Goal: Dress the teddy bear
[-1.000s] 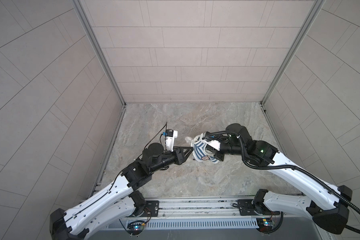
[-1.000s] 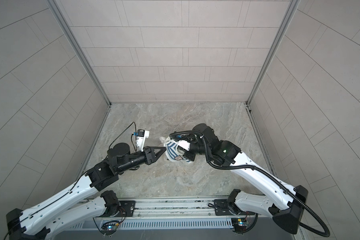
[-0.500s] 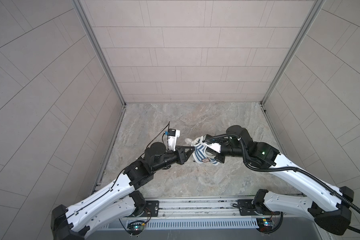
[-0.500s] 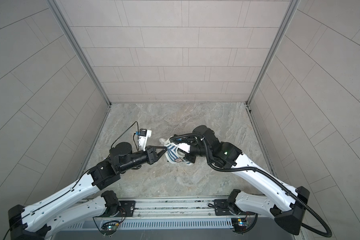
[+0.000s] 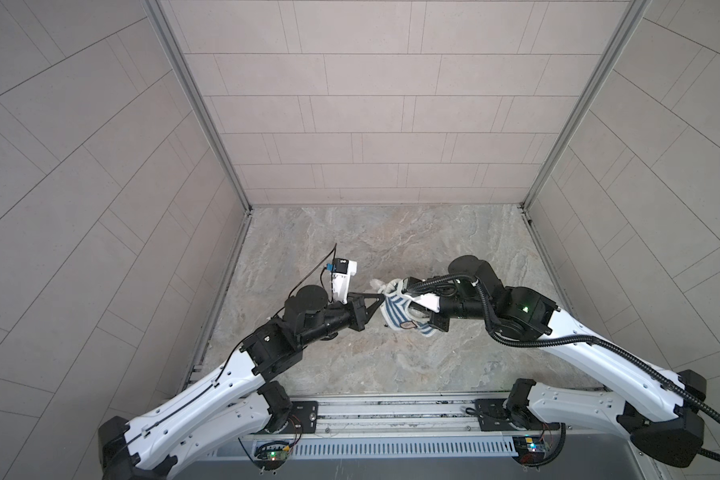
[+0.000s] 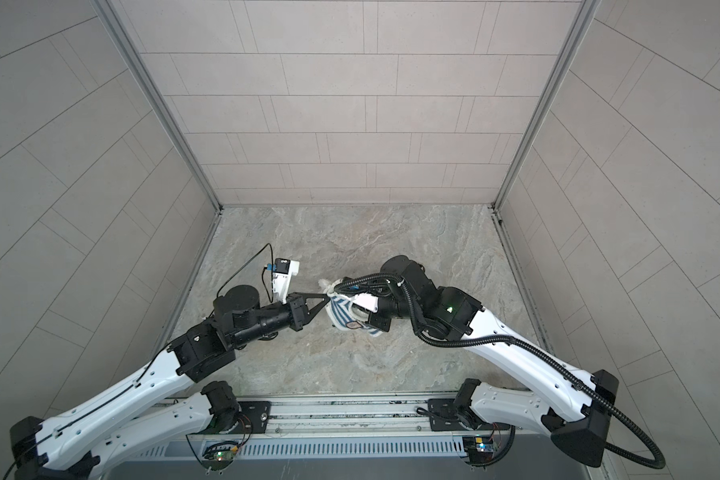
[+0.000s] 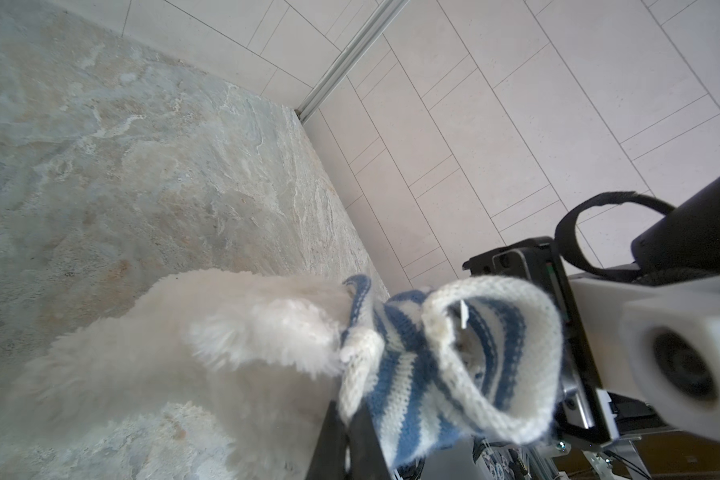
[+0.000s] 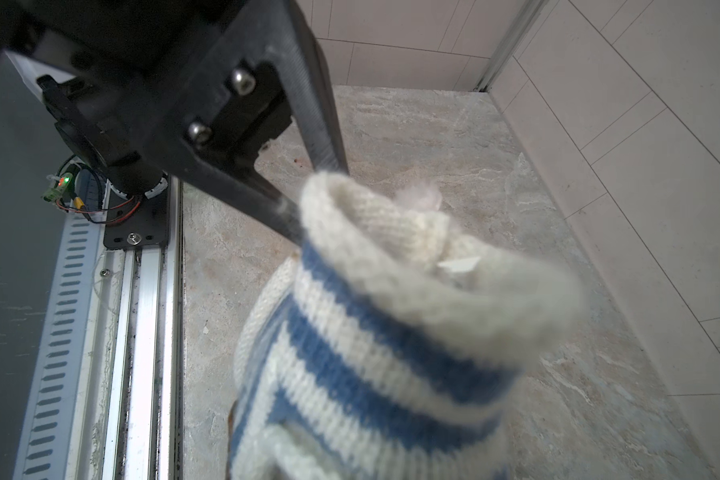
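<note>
The teddy bear [image 7: 175,357], white and fluffy, is held above the floor between my two arms; in both top views only a white tuft [image 5: 378,285] of it shows. The blue-and-white striped shirt [image 5: 396,316] [image 6: 342,316] [image 7: 416,374] [image 8: 371,353] hangs around it, its ribbed white rim gaping. My left gripper [image 5: 381,297] [image 7: 347,432] is shut, pinching the shirt's white edge between its dark fingers [image 8: 246,195]. My right gripper [image 5: 427,318] [image 6: 370,318] comes from the opposite side and is shut on the shirt, which hides its fingertips.
Tiled walls close in the marble floor [image 5: 391,232] on three sides. An aluminium rail [image 5: 391,409] with the arm bases runs along the front edge. The right wrist camera housing [image 7: 678,365] sits close behind the shirt.
My left gripper has stayed about where it was, at the shirt's white edge. My right gripper has kept its hold, shifting slightly.
</note>
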You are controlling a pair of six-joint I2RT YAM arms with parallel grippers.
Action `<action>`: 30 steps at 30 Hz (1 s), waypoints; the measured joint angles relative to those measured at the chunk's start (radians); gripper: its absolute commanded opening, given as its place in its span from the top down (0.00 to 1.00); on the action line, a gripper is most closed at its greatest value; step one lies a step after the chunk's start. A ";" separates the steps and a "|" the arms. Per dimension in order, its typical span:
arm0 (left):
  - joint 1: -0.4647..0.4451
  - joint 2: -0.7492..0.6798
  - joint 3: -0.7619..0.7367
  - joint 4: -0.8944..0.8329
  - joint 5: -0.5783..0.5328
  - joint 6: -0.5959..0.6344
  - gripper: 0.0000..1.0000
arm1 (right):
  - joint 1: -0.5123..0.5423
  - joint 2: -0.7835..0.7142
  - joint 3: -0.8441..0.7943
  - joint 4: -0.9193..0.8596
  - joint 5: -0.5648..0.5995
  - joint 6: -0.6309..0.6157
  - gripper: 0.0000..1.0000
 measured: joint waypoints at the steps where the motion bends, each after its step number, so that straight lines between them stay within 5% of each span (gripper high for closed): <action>1: 0.021 -0.011 0.000 0.000 0.005 -0.003 1.00 | 0.003 0.000 0.000 -0.007 0.003 -0.004 1.00; 9: 0.136 -0.040 -0.031 0.003 0.055 -0.036 1.00 | 0.041 -0.014 -0.002 -0.024 0.043 -0.029 1.00; 22: 0.172 0.040 -0.240 0.121 0.124 -0.080 1.00 | 0.051 -0.147 -0.113 0.047 0.089 0.018 1.00; 30: 0.175 0.032 -0.288 0.161 0.159 0.014 1.00 | 0.054 -0.148 -0.127 0.114 0.107 0.116 1.00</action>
